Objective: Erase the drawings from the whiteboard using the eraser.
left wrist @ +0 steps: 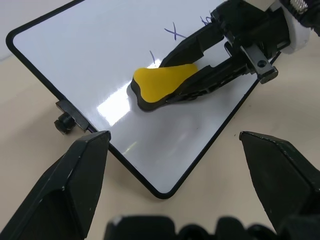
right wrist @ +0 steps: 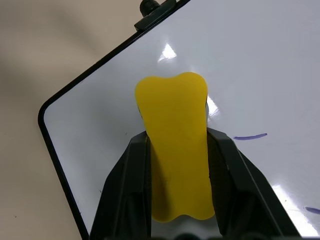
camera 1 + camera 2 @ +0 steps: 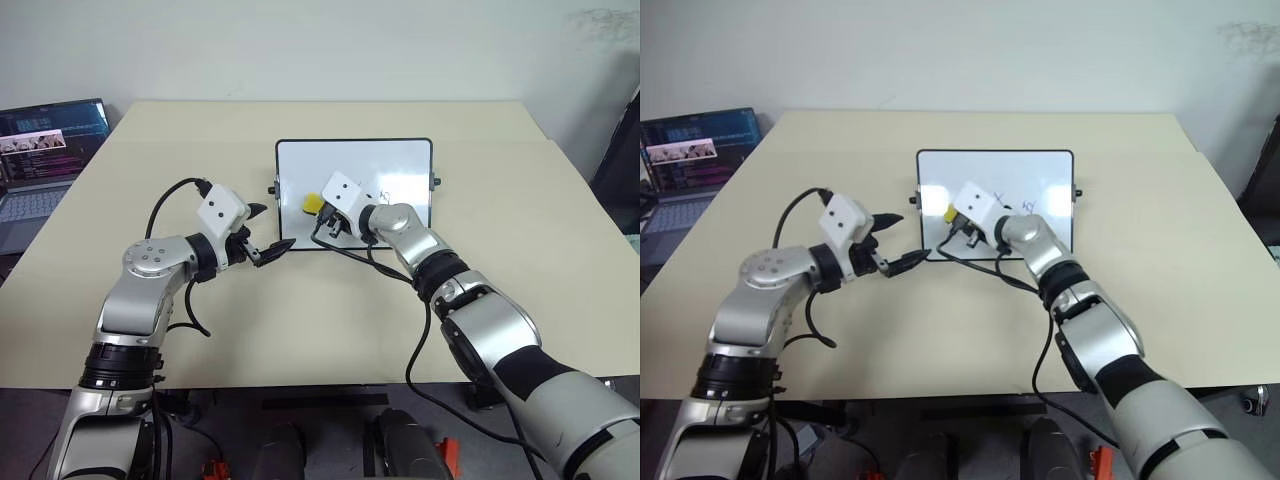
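Note:
The whiteboard (image 3: 400, 165) lies flat on the beige table, a short way in front of me. My right gripper (image 3: 318, 212) is shut on the yellow eraser (image 2: 172, 100) and holds it low over the board's left part, dark underside down. Whether the eraser (image 1: 162, 82) touches the surface I cannot tell. The drawings (image 1: 173, 31) are thin blue marks to the right of the eraser, one stroke (image 2: 250, 136) close beside it. My left gripper (image 3: 277, 227) stands open at the board's near left corner, and its fingers (image 1: 75, 170) straddle that corner with nothing between them.
An open laptop (image 3: 40, 150) sits at the table's left edge. Black cables (image 3: 385, 270) trail from both wrists over the tabletop (image 3: 300, 320) in front of the board. Small black knobs (image 3: 273, 187) stick out from the board's short sides.

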Available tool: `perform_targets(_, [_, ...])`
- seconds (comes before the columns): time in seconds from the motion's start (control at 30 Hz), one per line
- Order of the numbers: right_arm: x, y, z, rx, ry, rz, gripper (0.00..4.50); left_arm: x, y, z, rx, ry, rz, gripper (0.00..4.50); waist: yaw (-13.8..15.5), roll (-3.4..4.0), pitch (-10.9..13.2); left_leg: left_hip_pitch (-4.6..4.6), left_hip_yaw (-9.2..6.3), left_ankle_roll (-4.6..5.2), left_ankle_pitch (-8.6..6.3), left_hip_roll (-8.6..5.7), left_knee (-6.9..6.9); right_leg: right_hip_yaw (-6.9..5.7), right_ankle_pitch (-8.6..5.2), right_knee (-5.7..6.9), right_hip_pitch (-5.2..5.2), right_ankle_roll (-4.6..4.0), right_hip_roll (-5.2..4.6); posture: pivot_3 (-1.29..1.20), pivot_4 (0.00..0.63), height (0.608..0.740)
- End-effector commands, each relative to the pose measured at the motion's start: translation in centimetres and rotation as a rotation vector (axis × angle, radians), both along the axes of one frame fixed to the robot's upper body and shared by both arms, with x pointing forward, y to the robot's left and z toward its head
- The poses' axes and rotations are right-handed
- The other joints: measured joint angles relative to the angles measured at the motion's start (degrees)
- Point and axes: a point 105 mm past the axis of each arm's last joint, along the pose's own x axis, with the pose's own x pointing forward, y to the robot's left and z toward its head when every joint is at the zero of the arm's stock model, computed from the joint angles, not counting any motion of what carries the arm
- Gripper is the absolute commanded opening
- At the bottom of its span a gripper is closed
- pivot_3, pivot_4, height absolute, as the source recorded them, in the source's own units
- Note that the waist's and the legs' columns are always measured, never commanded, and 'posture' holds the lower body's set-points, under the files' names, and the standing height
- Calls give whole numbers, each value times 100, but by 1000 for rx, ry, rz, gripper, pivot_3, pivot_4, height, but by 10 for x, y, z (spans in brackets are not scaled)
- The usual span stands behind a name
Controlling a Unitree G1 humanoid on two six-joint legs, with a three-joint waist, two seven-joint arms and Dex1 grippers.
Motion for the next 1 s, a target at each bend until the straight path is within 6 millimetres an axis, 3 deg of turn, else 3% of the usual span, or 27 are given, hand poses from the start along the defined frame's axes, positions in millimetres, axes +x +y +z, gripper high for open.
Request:
perform_targets(0.03, [7, -21, -17, -14, 33, -108, 1140, 0, -1, 16, 5, -50, -14, 4500, 0, 0, 0, 5, -1, 0, 0, 0, 0, -1, -2, -1, 7, 4, 0, 0, 150, 740])
perform_targets(0.37, [28, -43, 21, 86, -73, -276, 1138, 1, -2, 17, 11, -53, -17, 4500, 64, 0, 0, 13, -12, 6, 15, -4, 1, -2, -9, -2, 21, 15, 2, 0, 150, 740])
perform_targets(0.77, [30, -50, 14, 73, -60, -327, 1138, 1, -2, 18, 10, -56, -19, 4500, 72, 0, 0, 10, -15, 6, 15, -3, -1, -2, -10, -6, 20, 15, 4, 0, 150, 740])
perform_targets(1.0, [32, -54, 22, 97, -86, -346, 1138, 1, -2, 18, 13, -55, -19, 4500, 85, 0, 0, 10, -15, 6, 15, -3, -1, -2, -11, -7, 20, 14, 4, 0, 150, 740])
